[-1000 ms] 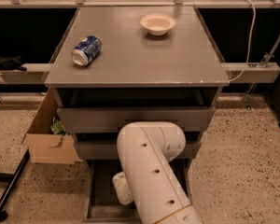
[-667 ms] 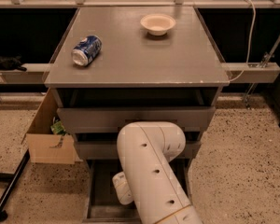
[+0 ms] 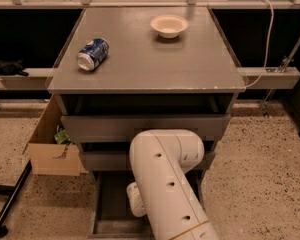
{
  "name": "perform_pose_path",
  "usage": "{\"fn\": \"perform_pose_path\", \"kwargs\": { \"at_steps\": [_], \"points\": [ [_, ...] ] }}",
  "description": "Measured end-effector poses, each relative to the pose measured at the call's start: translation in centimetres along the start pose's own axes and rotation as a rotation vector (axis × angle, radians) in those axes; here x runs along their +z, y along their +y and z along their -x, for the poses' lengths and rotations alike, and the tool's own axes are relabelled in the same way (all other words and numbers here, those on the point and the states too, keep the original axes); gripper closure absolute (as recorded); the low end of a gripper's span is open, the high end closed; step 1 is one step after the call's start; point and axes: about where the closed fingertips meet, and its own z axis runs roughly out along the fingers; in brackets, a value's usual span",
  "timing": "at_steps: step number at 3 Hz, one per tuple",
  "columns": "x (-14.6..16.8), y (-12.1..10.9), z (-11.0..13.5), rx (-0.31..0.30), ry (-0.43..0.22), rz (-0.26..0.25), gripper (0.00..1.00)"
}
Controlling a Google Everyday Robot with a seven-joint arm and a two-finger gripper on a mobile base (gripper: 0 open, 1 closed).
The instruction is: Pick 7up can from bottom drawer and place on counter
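The bottom drawer [image 3: 106,204] is pulled out at the foot of the grey cabinet, a shallow grey tray. My white arm [image 3: 167,184] reaches down over it and covers most of its inside. The gripper is hidden behind the arm, somewhere low in the drawer. The 7up can is hidden from view. The counter [image 3: 155,59] is the broad grey top of the cabinet, above the arm.
A blue-and-white can [image 3: 92,54] lies on its side on the counter's left part. A cream bowl [image 3: 169,26] stands at the back right. A cardboard box [image 3: 52,144] sits on the floor left of the cabinet. A white cable [image 3: 270,39] hangs at the right.
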Motion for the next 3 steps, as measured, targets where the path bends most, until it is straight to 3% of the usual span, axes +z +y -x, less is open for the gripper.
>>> {"fn": "perform_pose_path", "kwargs": {
  "at_steps": [1,2,3],
  "points": [
    [-3.0,6.5,-2.1,0.107,0.038,0.062,1.00],
    [-8.1,13.8,-2.2,0.223,0.125,0.071,1.00],
    [-7.8,14.5,-1.0,0.200,0.107,0.086,1.00]
  ]
}}
